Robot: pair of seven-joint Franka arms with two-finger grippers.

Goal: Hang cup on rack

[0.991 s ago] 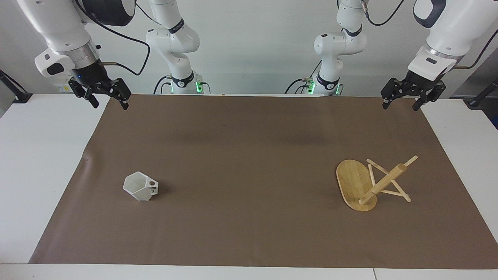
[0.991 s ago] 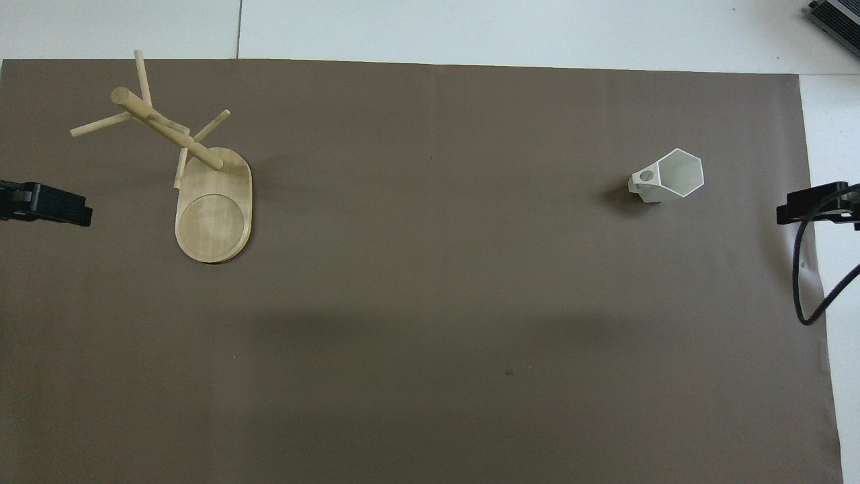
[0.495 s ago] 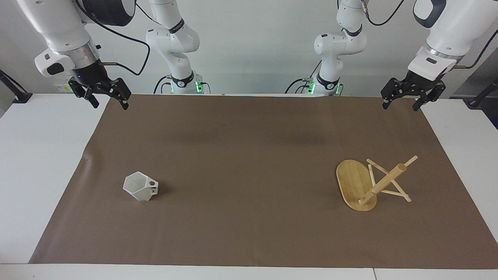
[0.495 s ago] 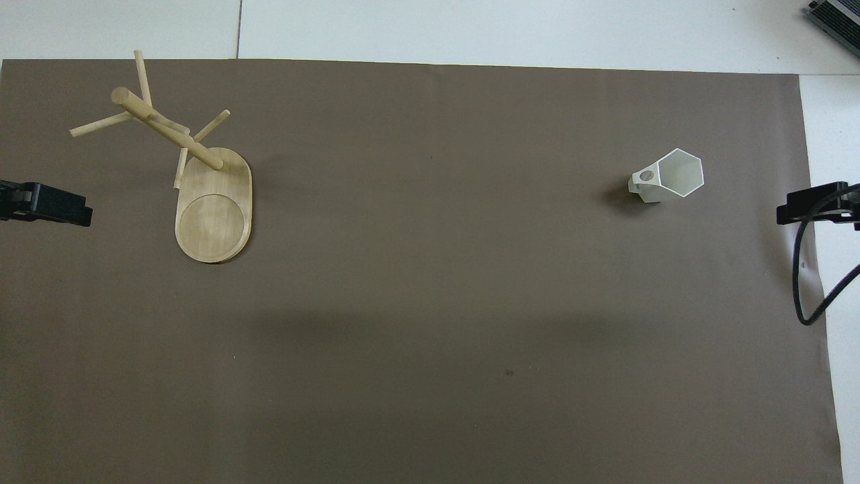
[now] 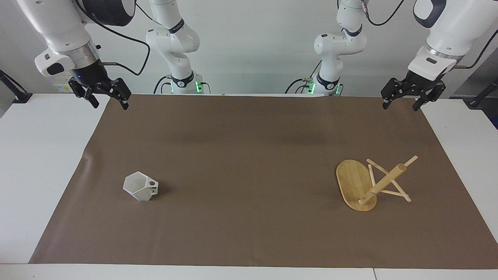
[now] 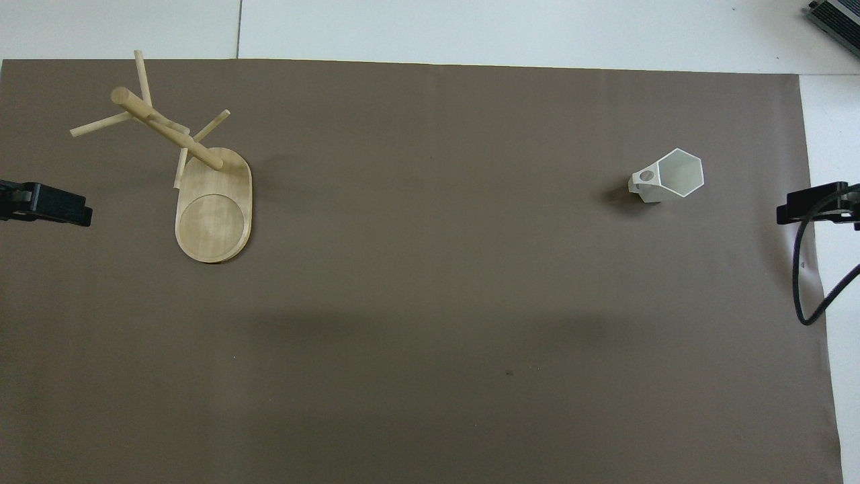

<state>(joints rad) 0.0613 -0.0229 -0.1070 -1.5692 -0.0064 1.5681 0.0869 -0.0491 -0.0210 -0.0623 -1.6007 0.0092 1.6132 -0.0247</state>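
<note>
The white faceted cup (image 5: 141, 186) stands upright on the brown mat toward the right arm's end of the table, its pierced handle turned toward the left arm's end. It also shows in the overhead view (image 6: 668, 176). The bamboo rack (image 5: 383, 183) stands on its oval base toward the left arm's end, with thin pegs crossing its round post; it also shows in the overhead view (image 6: 164, 128). My right gripper (image 5: 110, 105) hangs open and empty over the mat's side edge at its own end. My left gripper (image 5: 400, 106) hangs open and empty over the mat's side edge at its own end.
A brown mat (image 5: 249, 155) covers most of the white table (image 5: 39, 155). Only the grippers' tips show in the overhead view, the left gripper (image 6: 47, 205) at one edge and the right gripper (image 6: 813, 204) with its black cable at the other.
</note>
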